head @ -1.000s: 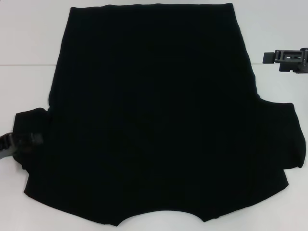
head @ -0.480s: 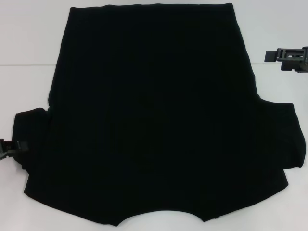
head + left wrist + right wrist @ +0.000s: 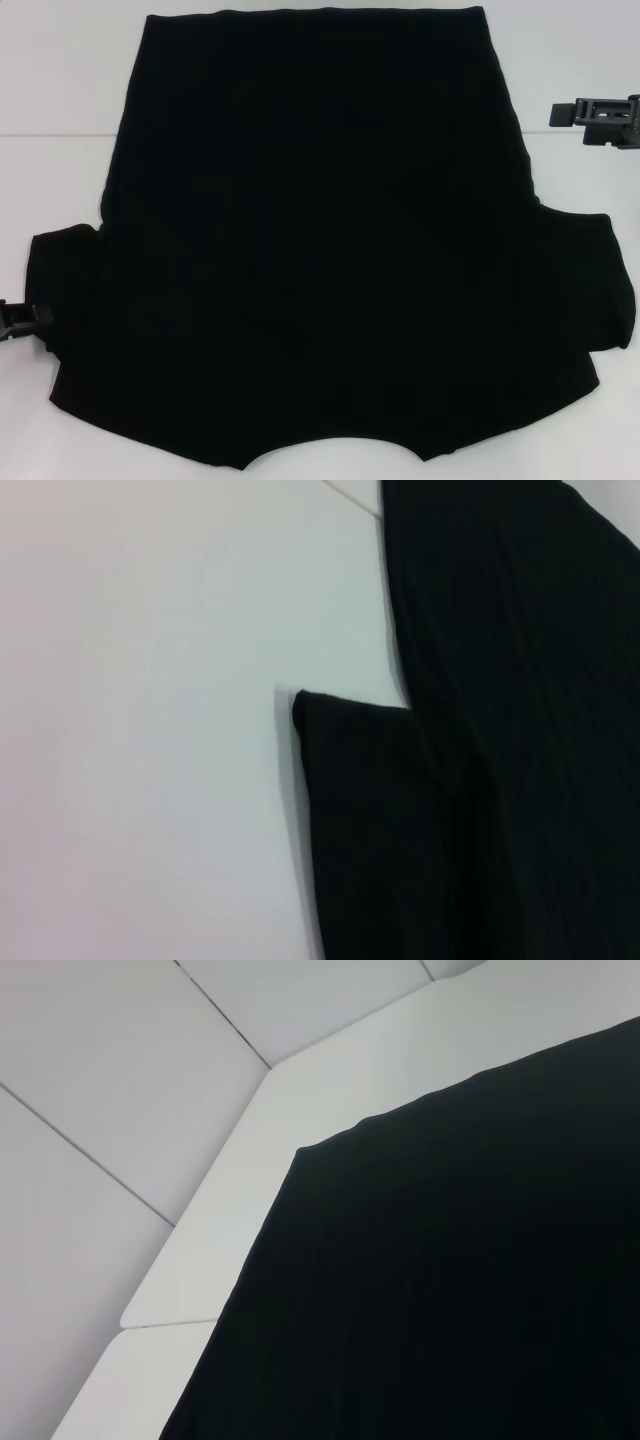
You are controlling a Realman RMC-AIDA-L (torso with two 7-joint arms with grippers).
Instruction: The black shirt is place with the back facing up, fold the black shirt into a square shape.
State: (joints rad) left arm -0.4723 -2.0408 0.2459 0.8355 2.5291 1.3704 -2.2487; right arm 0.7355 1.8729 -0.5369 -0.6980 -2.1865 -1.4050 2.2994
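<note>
Shirt: we see the black shirt (image 3: 330,240) spread flat on the white table (image 3: 60,80). Left gripper (image 3: 25,318) sits at middle left by the sleeve and right gripper (image 3: 590,115) at upper right; for both, we cannot tell if the fingers are released or clenched.

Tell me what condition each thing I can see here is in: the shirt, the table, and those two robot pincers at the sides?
black shirt: spread flat, unfolded, plain side up, both sleeves out.
white table: bare around the shirt.
left pincer: at the left sleeve's edge, low by the table; grip unclear.
right pincer: hovering beside the shirt's right edge, apart from it, holding nothing.
</note>
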